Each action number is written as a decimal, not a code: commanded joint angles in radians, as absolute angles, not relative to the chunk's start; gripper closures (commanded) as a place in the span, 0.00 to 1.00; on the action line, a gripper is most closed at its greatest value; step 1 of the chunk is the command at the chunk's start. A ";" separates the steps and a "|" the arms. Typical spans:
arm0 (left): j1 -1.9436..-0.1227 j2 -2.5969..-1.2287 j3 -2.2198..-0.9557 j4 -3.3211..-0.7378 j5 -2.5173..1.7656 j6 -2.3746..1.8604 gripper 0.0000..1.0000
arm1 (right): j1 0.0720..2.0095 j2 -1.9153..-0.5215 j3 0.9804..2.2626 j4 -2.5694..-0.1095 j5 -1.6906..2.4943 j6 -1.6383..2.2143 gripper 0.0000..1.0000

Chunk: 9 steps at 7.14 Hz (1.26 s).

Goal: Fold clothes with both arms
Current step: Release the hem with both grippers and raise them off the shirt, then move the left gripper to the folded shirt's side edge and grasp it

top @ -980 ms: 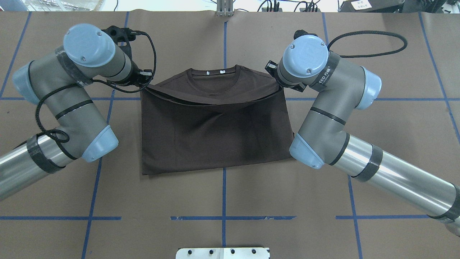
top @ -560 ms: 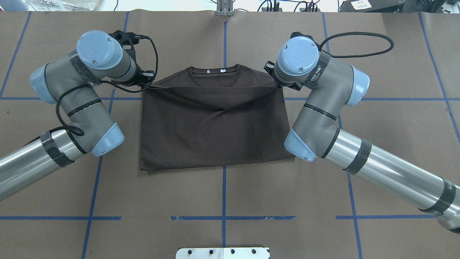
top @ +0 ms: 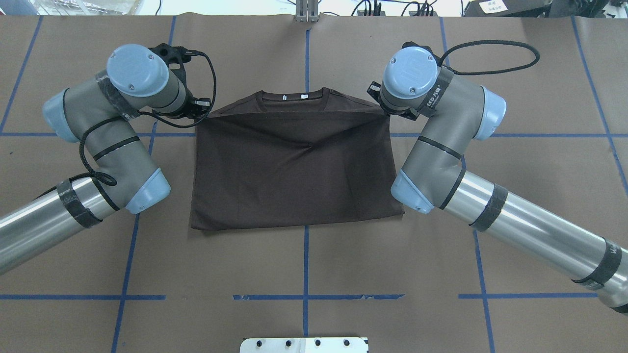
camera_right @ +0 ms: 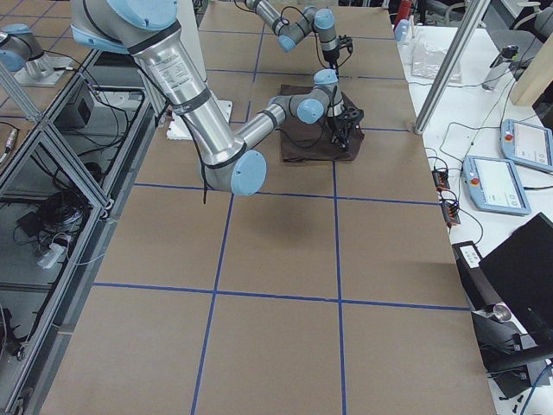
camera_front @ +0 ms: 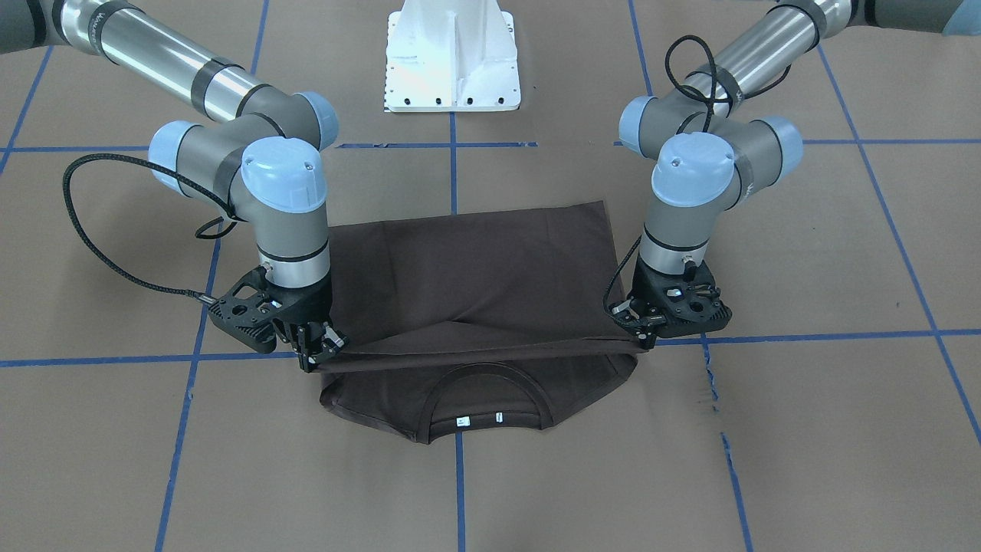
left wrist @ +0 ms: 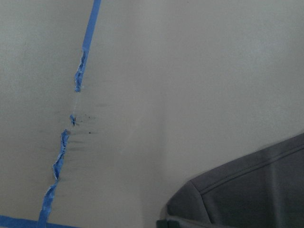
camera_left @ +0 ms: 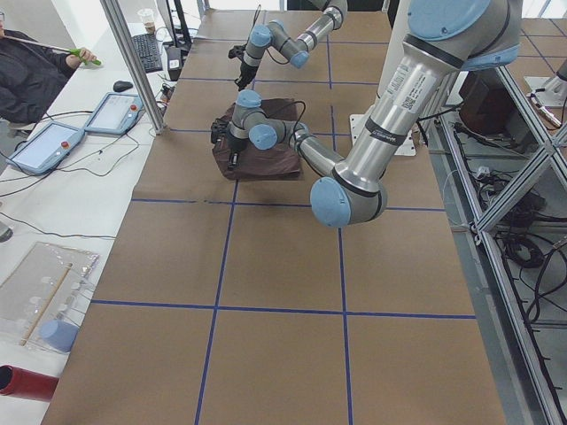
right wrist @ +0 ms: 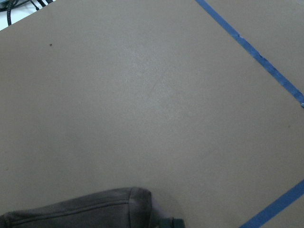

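Exterior front-facing: the left gripper [camera_front: 646, 331] and right gripper [camera_front: 320, 351] each pinch a corner of the T-shirt's [camera_front: 475, 284] folded-over hem. They look clamped, though the fingertips show small. Soft matte brown cotton spans taut between them, low over the ribbed collar [camera_front: 490, 370] on the table [camera_front: 805, 429]. This seems the closing fold — next, lower evenly and release.

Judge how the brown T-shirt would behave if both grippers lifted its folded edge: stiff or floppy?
Probably floppy: the T-shirt has soft creases across its top layer and lies flat against the table. Likely light, since the left gripper and right gripper hold its edge by small corner pinches. Unsupported middle would probably sag.
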<state>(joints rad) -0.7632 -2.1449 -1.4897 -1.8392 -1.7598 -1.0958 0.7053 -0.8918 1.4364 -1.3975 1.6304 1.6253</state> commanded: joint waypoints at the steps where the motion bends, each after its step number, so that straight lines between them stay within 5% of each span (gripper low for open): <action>1: -0.768 -2.134 -1.500 -1.871 -1.766 -0.938 0.00 | 0.715 -0.890 1.431 -1.370 1.632 1.452 0.00; 3: -0.762 -2.061 -1.610 -1.882 -1.769 -0.943 0.00 | 0.770 -0.907 1.469 -1.356 1.756 1.346 0.00; 6: -0.648 -1.776 -1.921 -1.908 -1.801 -1.117 0.00 | 0.770 -0.917 1.483 -1.356 1.753 1.344 0.00; 8: -0.489 -1.679 -1.922 -2.085 -1.710 -1.421 0.45 | 0.769 -0.919 1.489 -1.356 1.750 1.345 0.00; 9: -0.442 -1.687 -1.908 -2.109 -1.680 -1.507 0.47 | 0.769 -0.926 1.497 -1.356 1.752 1.345 0.00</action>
<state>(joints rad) -0.5180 -1.7030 -1.9171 -2.0528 -1.7314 -1.3743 0.7687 -0.9200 1.4895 -1.3560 1.7517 1.3448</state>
